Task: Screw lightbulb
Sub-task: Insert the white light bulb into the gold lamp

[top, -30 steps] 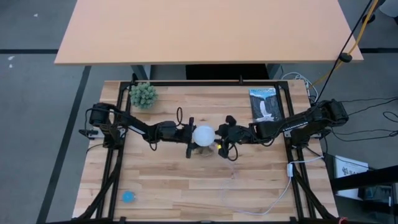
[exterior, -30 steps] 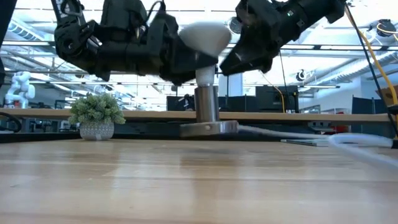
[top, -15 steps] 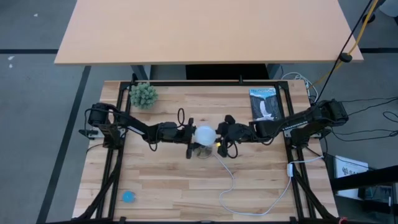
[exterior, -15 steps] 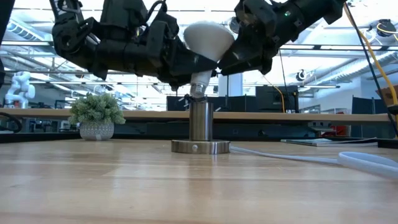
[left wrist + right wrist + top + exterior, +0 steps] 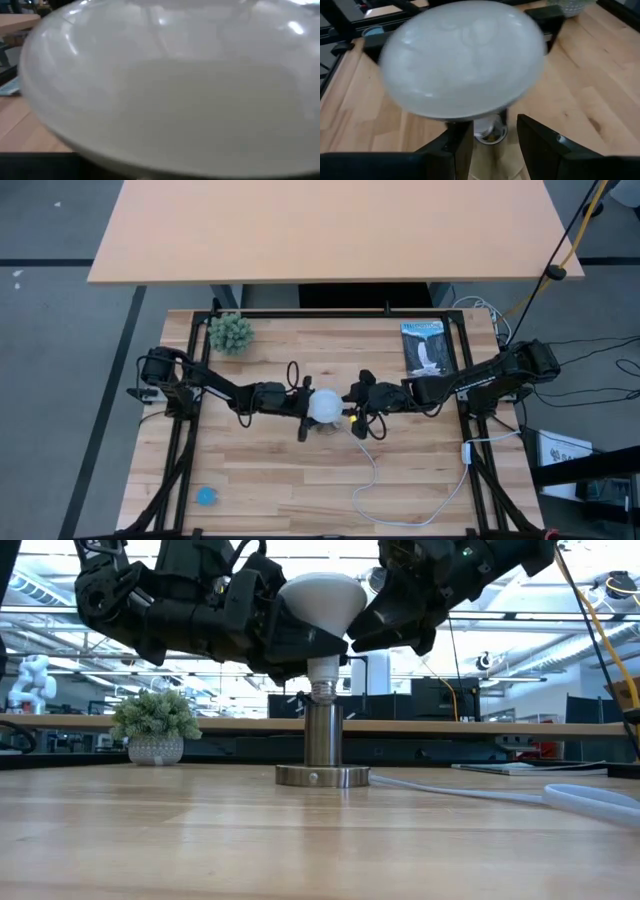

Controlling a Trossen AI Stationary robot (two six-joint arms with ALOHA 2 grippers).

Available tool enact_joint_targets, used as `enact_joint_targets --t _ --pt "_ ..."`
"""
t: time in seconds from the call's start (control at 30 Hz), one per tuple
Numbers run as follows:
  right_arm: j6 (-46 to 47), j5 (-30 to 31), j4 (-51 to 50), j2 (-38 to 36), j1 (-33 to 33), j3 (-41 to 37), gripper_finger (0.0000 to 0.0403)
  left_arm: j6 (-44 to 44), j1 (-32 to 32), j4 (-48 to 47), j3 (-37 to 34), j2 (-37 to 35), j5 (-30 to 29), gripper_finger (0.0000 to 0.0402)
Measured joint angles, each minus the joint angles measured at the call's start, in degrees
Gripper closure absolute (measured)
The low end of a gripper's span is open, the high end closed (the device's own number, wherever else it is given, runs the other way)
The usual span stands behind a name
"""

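Note:
The white lightbulb (image 5: 323, 404) (image 5: 320, 598) stands upright, globe up. Its greyish screw base (image 5: 322, 690) is at the mouth of the silvery socket (image 5: 322, 735), which rests on its round foot (image 5: 322, 776) at the table's middle. My left gripper (image 5: 305, 408) comes level from the left and is shut on the bulb, which fills the left wrist view (image 5: 165, 90). My right gripper (image 5: 352, 410) (image 5: 492, 132) comes from the right, slanting down. It is open, with its fingertips under the globe on either side of the neck. My left gripper pinches the lightbulb between its two fingers, at the tapering part below the globe (image 5: 300, 640). One finger is on the far side and one on the near side, reaching in level from the table's left. The bulb stands upright over the socket. My right gripper has its fingers (image 5: 457, 145) close under the globe; whether they touch it, I cannot tell.
The socket's white cord (image 5: 370, 470) (image 5: 450, 790) runs toward the near right edge. A small potted plant (image 5: 230, 332) stands at the far left and a booklet (image 5: 422, 348) lies at the far right. A blue object (image 5: 206, 496) sits at the near left corner.
A second ago the socket hung tilted under the bulb; now it stands flat on the table. The bulb tipped its globe toward the right, came out of the socket, and is upright again over the socket's mouth. My left gripper has shifted slightly with it.

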Motion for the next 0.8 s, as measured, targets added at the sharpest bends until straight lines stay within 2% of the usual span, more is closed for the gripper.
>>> enact_joint_targets --t 0.13,0.23,0.53,0.7,0.8 --pt "1.2 0.2 -0.1 0.0 0.7 0.0 0.0261 -0.2 0.1 -2.8 0.0 0.0 -0.3 0.0204" --pt "1.6 0.3 0.2 0.5 1.1 0.0 0.0261 -0.2 0.0 -6.7 0.0 0.0 -3.2 0.0204" --pt "1.5 0.4 0.4 3.7 1.3 0.1 0.0261 0.5 0.0 -7.1 0.0 0.2 -6.3 0.0204" --pt "-1.2 5.7 0.5 3.3 1.2 0.1 0.0261 6.3 0.0 -7.2 0.0 0.2 -10.2 0.0204" --pt "-2.0 6.5 0.4 3.3 1.0 0.1 0.0261 7.0 -0.1 -7.2 0.0 0.2 -10.9 0.0204"
